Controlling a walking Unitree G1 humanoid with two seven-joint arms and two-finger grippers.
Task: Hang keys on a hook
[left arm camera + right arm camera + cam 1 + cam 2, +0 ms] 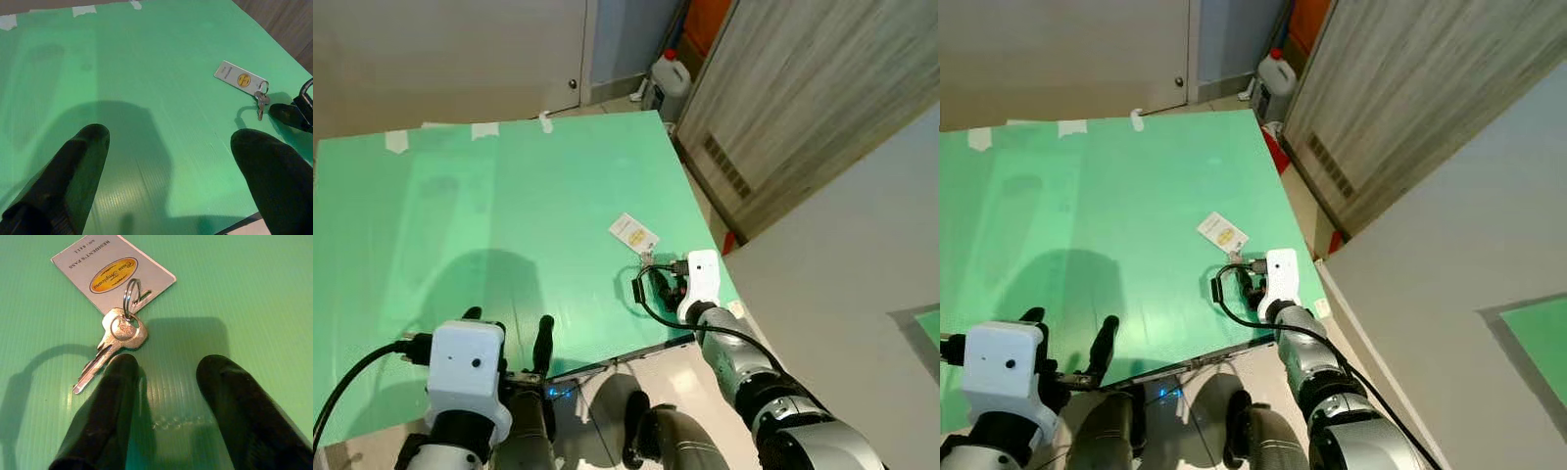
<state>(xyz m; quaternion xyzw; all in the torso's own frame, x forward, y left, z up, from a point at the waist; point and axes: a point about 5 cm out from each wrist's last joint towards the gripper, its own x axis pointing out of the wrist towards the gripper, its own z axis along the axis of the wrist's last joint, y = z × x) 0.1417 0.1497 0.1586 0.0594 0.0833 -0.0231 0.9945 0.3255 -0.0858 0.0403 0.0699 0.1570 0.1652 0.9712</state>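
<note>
One key (pixel 110 345) with white tag (pixel 110 271) on green board (pixel 489 215), right end effector (pixel 166 377) spread just beside, left end effector (pixel 166 156) spread.

We count one silver key (pixel 110 347) on one ring (pixel 131 293), with one white tag (pixel 111 271). We see one jug (pixel 670 74) and three tape strips (pixel 484 129).

Each silver arm ends in a white boxy wrist block, and the left gripper (pixel 507 331) and right gripper (pixel 166 367) have long black fingers (fat, rounded tips). Black cables loop from both wrists.
</note>
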